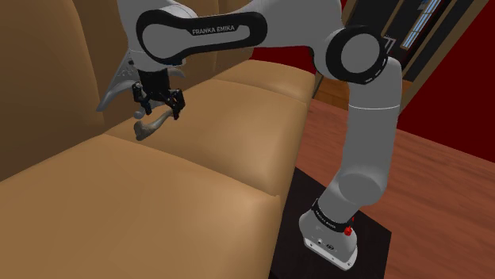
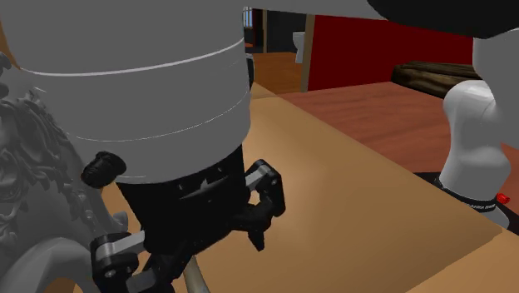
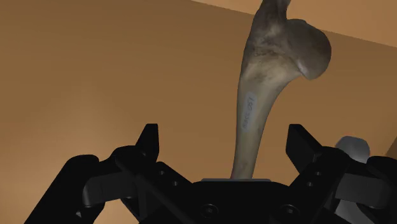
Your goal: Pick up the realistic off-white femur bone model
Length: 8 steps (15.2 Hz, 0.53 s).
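The off-white femur bone model lies on the tan couch seat, close to the crease under the backrest. My black gripper hangs right over it, open. In the wrist view the bone runs up the middle of the gripper, its knobbed head far from the palm and its lower shaft hidden behind the palm. Both fingertips stand well apart from the shaft and do not touch it. The second exterior view shows a short piece of the shaft under the gripper.
A grey ornate figure leans against the backrest beside the gripper, and looms at the second exterior view's left. The couch backrest rises just behind. My stand sits on a dark box on the wooden floor.
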Available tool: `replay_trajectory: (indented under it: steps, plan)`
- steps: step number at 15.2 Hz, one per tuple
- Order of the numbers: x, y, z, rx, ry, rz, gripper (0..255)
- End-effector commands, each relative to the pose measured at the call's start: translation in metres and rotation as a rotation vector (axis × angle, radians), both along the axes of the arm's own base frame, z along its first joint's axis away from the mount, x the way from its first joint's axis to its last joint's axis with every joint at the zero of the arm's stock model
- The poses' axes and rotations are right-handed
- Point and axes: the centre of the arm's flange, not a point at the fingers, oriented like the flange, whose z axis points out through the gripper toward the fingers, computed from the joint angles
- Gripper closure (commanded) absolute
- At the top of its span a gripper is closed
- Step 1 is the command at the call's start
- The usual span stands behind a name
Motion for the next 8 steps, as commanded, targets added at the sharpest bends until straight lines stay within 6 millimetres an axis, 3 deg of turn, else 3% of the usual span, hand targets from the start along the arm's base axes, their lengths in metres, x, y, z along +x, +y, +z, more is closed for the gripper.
replay_trajectory:
  steps: [1, 8]
  plan:
    - [0.021, 0.005, -0.006, -0.007, -0.010, -0.050, 0]
    - [0.021, 0.005, -0.043, -0.007, -0.010, -0.050, 0]
